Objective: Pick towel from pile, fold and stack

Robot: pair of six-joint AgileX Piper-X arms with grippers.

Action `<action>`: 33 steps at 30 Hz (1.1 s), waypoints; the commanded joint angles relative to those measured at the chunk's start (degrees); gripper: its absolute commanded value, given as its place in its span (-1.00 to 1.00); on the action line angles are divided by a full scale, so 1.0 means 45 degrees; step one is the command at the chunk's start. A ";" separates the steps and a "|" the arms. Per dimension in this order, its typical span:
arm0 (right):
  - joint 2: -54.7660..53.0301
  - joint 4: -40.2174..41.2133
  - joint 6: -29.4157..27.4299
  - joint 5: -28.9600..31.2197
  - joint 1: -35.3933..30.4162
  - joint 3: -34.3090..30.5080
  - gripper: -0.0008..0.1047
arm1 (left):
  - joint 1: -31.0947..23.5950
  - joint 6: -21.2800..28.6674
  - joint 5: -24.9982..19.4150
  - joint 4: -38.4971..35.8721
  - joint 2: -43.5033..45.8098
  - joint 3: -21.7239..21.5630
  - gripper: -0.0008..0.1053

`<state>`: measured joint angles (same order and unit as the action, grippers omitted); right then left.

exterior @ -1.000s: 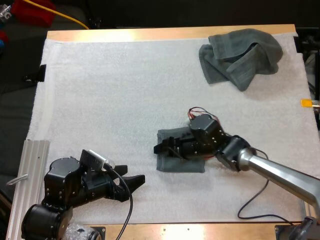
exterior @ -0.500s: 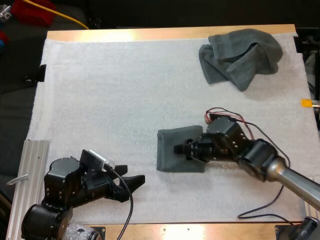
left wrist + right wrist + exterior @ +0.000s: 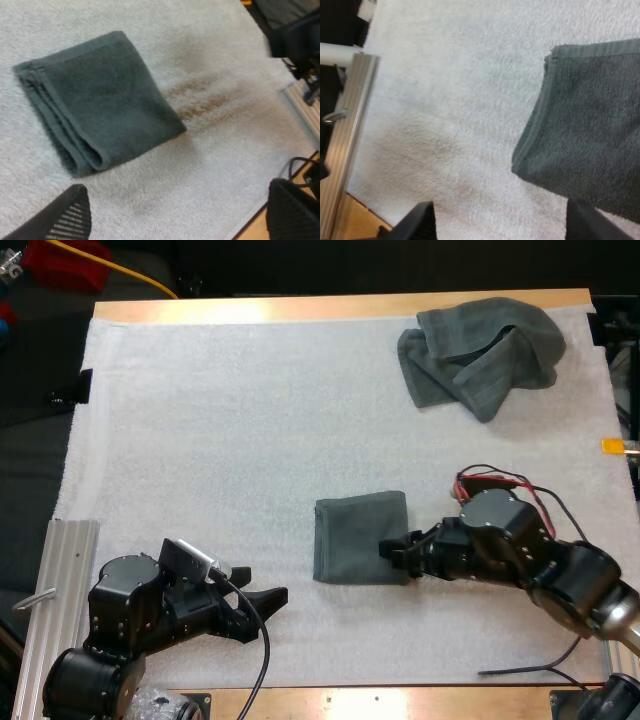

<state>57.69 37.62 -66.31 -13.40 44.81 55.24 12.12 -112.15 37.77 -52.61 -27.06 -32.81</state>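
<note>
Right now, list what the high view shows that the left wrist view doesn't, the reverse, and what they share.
The high view adds the crumpled towel at the mat's far right corner, the metal rail, and the right gripper at the folded towel's right edge. The left wrist view adds the folded towel's stacked layers along one edge and a brownish smear on the mat beside it. Both share the folded towel flat on the mat and the open left gripper, clear of it.

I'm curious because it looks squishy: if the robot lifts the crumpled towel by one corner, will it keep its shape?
Probably not: the crumpled towel lies in loose, soft folds, so it would likely droop. Its fuzzy surface should grip rather than slip.
</note>
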 commanded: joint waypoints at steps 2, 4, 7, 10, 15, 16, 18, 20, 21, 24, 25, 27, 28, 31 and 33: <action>-0.0444 0.0537 -0.0173 0.0287 0.0020 0.0029 0.04 | 0.0079 0.0145 -0.0326 0.0037 0.0068 -0.0089 0.33; -0.0769 0.0864 -0.0173 0.0542 0.0020 0.0029 0.04 | 0.0079 0.0146 -0.0902 0.0057 0.0068 -0.0089 0.33; -0.1061 0.1288 -0.0173 0.0735 0.0020 0.0029 0.04 | 0.0079 0.0234 -0.1738 0.0089 0.0068 -0.0089 0.33; -0.1143 0.1600 -0.0173 0.0729 0.0020 0.0029 0.04 | 0.0079 0.0238 -0.2580 0.0159 -0.0136 -0.0089 0.33; -0.1143 0.1795 -0.0173 0.0729 0.0020 0.0029 0.04 | 0.0079 0.0238 -0.3348 0.0414 -0.1144 -0.0089 0.33; -0.1143 0.1795 -0.0173 0.0729 0.0020 0.0029 0.04 | 0.0079 0.0238 -0.3281 0.0536 -0.1507 -0.0089 0.33; -0.1143 0.1795 -0.0173 0.0729 0.0020 0.0029 0.04 | 0.0079 0.0238 -0.3023 0.0809 -0.2220 -0.0089 0.33; -0.1143 0.1795 -0.0173 0.0729 0.0020 0.0029 0.04 | 0.0079 0.0267 -0.2737 0.1193 -0.2978 -0.0089 0.33; -0.1143 0.1795 -0.0173 0.0729 0.0020 0.0029 0.04 | 0.0079 0.0283 -0.2498 0.1478 -0.3480 -0.0089 0.33; -0.1143 0.1795 -0.0173 0.0729 0.0020 0.0029 0.04 | 0.0079 0.0284 -0.1572 0.2275 -0.4886 -0.0089 0.33; -0.1143 0.1795 -0.0173 0.0729 0.0020 0.0029 0.04 | 0.0079 0.0284 -0.1175 0.2524 -0.5372 -0.0089 0.33; -0.1143 0.1795 -0.0173 0.0729 0.0020 0.0029 0.04 | 0.0079 0.0284 -0.0648 0.2931 -0.6195 -0.0089 0.33; -0.1143 0.1795 -0.0173 0.0729 0.0020 0.0029 0.04 | 0.0079 0.0284 -0.0435 0.3161 -0.6689 -0.0089 0.33; -0.1143 0.1795 -0.0173 0.0729 0.0020 0.0029 0.04 | 0.0079 0.0350 -0.0313 0.3597 -0.7756 -0.0089 0.33; -0.1143 0.1795 -0.0173 0.0750 0.0020 0.0029 0.04 | 0.0079 0.0375 -0.0313 0.3924 -0.8338 -0.0089 0.33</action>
<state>52.93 45.17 -66.46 -10.21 44.81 55.24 12.12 -110.78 35.48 -36.12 -64.53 -32.81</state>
